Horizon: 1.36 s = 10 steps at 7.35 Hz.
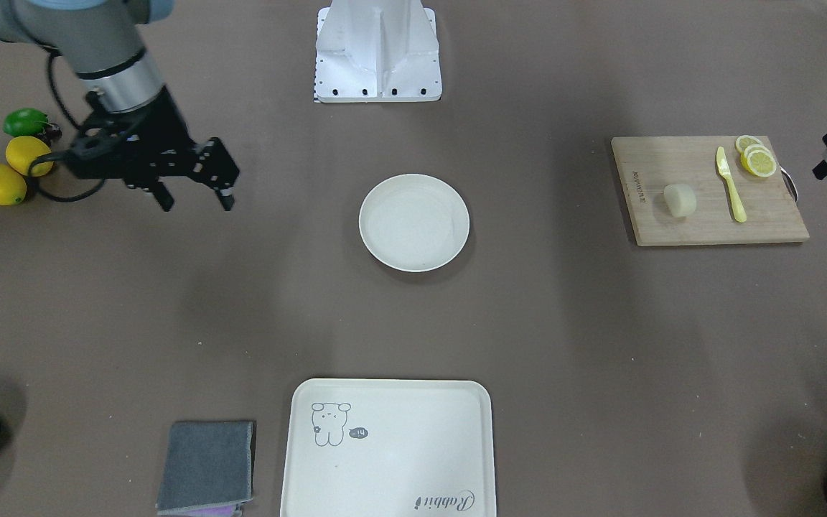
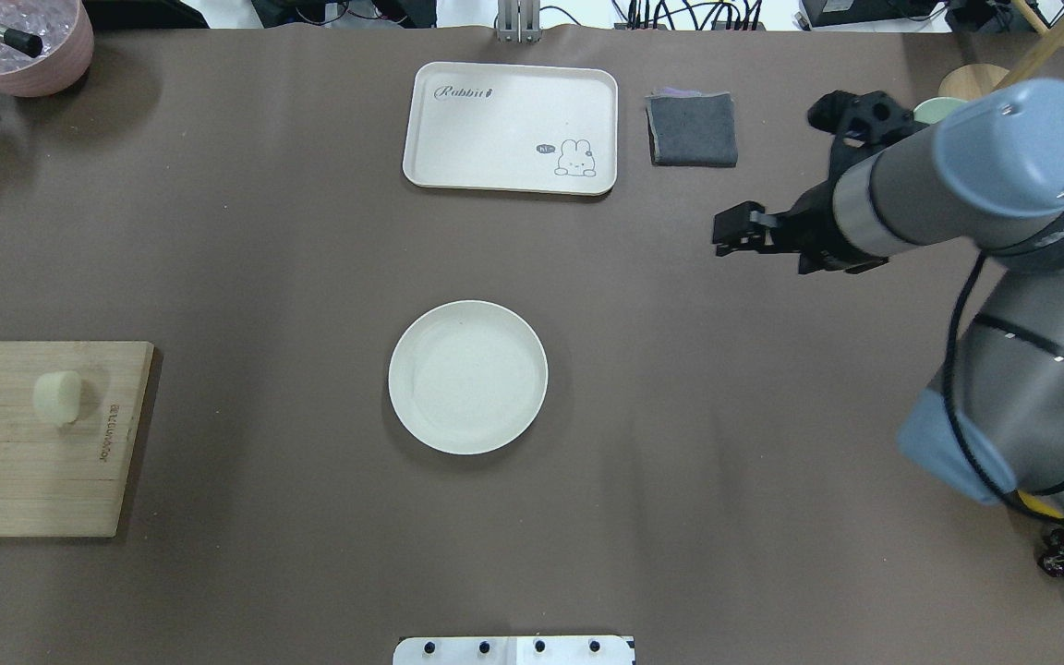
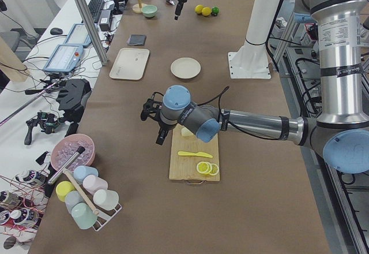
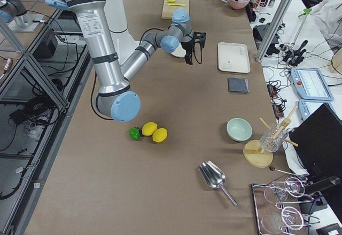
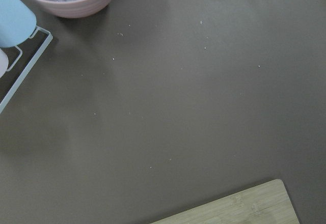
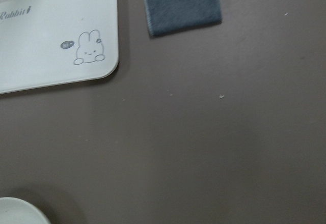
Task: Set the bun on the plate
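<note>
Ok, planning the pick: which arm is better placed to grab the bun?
Left. The left gripper hangs beside the cutting board where the bun sits; the right gripper is across the table, beyond the plate.

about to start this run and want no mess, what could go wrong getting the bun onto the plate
1. The bun lies on the cutting board close to the yellow knife; a grasp coming down around it could nudge the knife.
2. The bun looks smooth and rounded, so it may slip or squash in a pinch.
3. The plate stands well apart from the board, so a loose grip could drop it mid-carry.
</note>
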Each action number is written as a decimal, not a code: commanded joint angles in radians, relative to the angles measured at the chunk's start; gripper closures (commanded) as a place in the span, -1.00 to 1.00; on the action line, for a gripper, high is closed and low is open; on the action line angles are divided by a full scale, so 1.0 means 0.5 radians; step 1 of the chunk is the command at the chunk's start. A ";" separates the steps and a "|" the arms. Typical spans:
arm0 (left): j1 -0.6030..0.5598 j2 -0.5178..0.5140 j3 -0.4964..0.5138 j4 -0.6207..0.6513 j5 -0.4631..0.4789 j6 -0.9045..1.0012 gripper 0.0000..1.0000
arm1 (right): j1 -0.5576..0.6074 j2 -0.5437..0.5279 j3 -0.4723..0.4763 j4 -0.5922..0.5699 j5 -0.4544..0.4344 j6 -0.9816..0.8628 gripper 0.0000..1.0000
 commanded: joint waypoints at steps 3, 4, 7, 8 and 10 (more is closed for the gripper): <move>0.738 0.073 0.005 -0.343 0.451 -0.859 -0.96 | 0.981 -0.717 -0.094 -0.005 0.672 -1.645 -1.00; 0.915 0.058 0.008 -0.349 0.634 -0.993 -0.96 | 1.107 -0.764 -0.170 -0.008 0.681 -1.870 -1.00; 1.055 0.036 0.039 -0.343 0.774 -1.053 -0.96 | 1.145 -0.801 -0.192 -0.005 0.681 -1.897 -1.00; 1.098 0.039 0.045 -0.343 0.804 -1.050 -0.96 | 1.145 -0.810 -0.192 0.001 0.681 -1.894 -1.00; 1.162 0.039 0.073 -0.346 0.890 -1.050 -0.96 | 1.151 -0.814 -0.192 0.001 0.681 -1.897 -1.00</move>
